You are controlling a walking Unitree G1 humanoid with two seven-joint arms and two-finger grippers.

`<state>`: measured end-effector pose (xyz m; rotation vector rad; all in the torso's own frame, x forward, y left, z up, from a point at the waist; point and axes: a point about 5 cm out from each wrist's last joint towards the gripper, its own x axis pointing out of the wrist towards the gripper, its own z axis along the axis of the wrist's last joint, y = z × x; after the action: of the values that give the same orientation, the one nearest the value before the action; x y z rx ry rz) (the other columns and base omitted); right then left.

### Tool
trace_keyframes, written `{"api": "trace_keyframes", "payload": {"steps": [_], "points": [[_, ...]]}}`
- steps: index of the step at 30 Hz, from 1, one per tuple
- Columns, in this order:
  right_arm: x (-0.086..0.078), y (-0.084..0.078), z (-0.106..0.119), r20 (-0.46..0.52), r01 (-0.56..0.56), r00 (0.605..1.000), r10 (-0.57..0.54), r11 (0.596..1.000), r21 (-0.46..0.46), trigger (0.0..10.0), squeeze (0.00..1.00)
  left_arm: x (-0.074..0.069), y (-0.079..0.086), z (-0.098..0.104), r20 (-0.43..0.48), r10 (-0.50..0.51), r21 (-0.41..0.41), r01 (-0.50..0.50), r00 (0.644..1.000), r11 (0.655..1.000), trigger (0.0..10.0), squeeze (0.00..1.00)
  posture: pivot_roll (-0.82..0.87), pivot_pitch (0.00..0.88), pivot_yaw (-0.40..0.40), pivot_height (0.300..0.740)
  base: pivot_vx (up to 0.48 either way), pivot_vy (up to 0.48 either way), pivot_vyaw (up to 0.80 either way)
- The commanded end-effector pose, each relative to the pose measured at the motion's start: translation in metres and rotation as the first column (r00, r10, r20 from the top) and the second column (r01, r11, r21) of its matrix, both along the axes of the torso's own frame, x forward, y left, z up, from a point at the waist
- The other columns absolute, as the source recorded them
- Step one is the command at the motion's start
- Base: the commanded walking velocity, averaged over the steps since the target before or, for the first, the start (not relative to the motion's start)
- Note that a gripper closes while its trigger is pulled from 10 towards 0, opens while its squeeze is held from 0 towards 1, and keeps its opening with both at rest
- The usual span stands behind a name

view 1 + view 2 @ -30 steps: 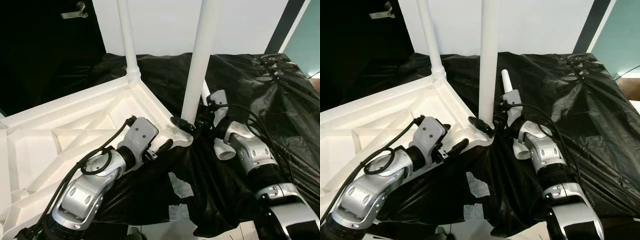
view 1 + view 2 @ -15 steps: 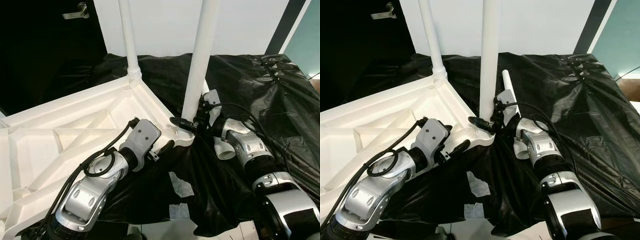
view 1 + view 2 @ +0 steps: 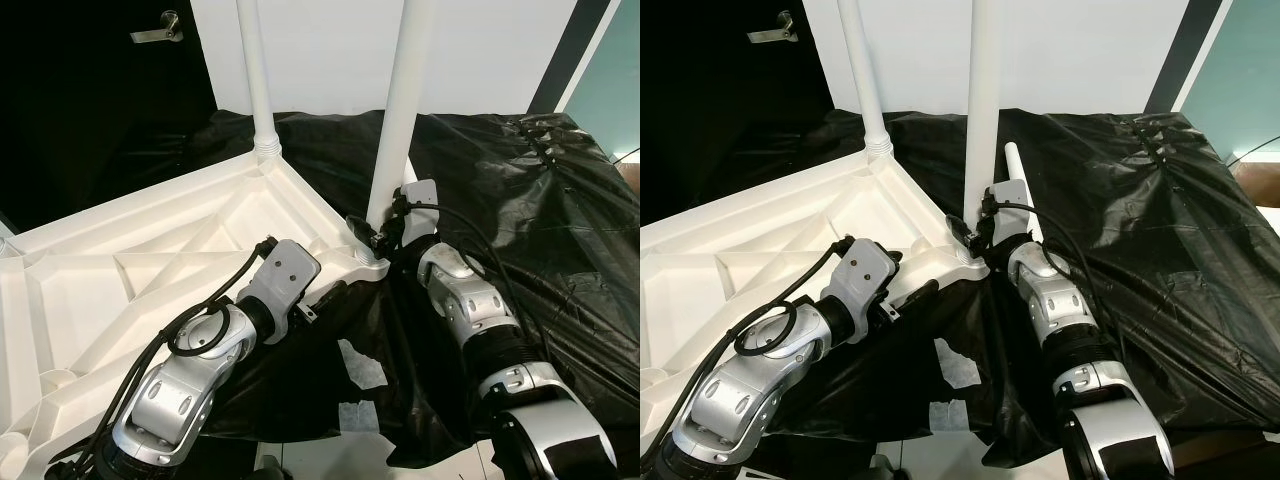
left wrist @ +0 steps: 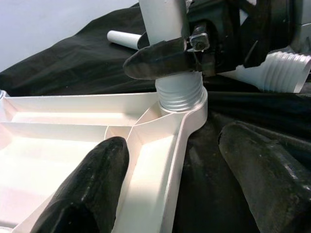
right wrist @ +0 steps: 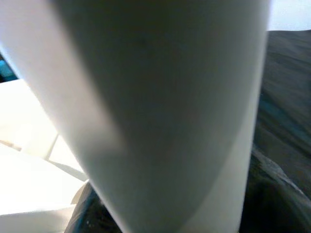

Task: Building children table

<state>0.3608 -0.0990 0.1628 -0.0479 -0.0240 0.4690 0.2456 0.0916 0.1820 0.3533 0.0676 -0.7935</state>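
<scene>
The left claw (image 3: pixel 322 296) hovers with its fingers spread, one finger (image 4: pixel 90 187) over the ribbed underside of the upturned white tabletop (image 3: pixel 130 270) and the other off its edge above the black plastic sheet (image 3: pixel 520 190); it grips nothing. To its right, the right claw (image 3: pixel 378 232) is closed around the base of the near table leg (image 3: pixel 392 120), which stands upright in the corner socket (image 4: pixel 181 97) with its thread partly showing. A second leg (image 3: pixel 255 80) stands at the far corner, and a loose leg (image 3: pixel 1018 180) lies on the sheet behind the right arm.

The risk, as I judge it, is cross-threading: if the right claw twists while the leg leans, the thread could bind. With the tabletop unheld, turning may also spin or slide it on the slick sheet, or the grip may slip on the smooth tube.
</scene>
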Motion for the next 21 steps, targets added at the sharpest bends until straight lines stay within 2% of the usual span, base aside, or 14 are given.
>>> {"api": "trace_keyframes", "payload": {"steps": [1,5,6,9,13,18,20,21], "points": [[-0.004,-0.008,-0.021,-0.083,0.094,0.992,-0.095,0.995,-0.015,10.0,0.00,0.002,0.005,-0.004,0.001,0.060,0.005,-0.060,0.998,0.998,10.0,0.00,0.12,0.061,-0.012,0.740,0.000,0.000,0.00],[-0.008,-0.001,-0.022,-0.075,0.156,0.985,-0.156,0.988,0.006,10.0,0.00,0.002,0.005,-0.004,0.001,0.061,0.005,-0.061,0.998,0.998,10.0,0.00,0.12,0.061,-0.012,0.740,0.000,0.000,0.00],[-0.010,0.005,-0.022,-0.081,0.180,0.981,-0.177,0.983,0.031,10.0,0.00,0.003,0.006,-0.004,0.002,0.063,0.005,-0.063,0.998,0.998,10.0,0.00,0.12,0.068,-0.009,0.740,0.000,0.000,0.00],[-0.013,0.016,-0.019,-0.080,0.161,0.985,-0.155,0.984,0.070,10.0,0.00,0.004,0.008,-0.003,0.009,0.079,-0.001,-0.079,0.997,0.997,10.0,0.00,0.12,0.067,-0.004,0.740,0.000,0.000,0.00],[-0.015,0.016,-0.014,-0.057,0.156,0.987,-0.152,0.985,0.078,10.0,0.00,0.004,0.009,-0.002,0.009,0.088,-0.010,-0.088,0.996,0.996,10.0,0.00,0.12,0.067,-0.004,0.740,0.000,0.000,0.00],[-0.014,0.004,-0.005,-0.016,0.127,0.992,-0.126,0.987,0.097,10.0,0.03,0.005,0.012,-0.001,0.007,0.100,-0.021,-0.100,0.995,0.995,10.0,0.00,0.12,0.068,-0.006,0.740,0.000,0.000,0.00],[-0.014,0.004,-0.005,-0.016,0.127,0.992,-0.126,0.987,0.097,10.0,0.03,0.005,0.012,-0.001,0.007,0.100,-0.021,-0.100,0.995,0.995,10.0,0.00,0.12,0.068,-0.006,0.740,0.000,0.000,0.00],[-0.013,-0.001,-0.005,-0.010,0.126,0.992,-0.126,0.988,0.084,10.0,0.88,0.005,0.011,-0.001,0.003,0.104,-0.025,-0.104,0.995,0.994,10.0,0.00,0.11,0.071,-0.002,0.740,0.000,0.000,0.00]]}}
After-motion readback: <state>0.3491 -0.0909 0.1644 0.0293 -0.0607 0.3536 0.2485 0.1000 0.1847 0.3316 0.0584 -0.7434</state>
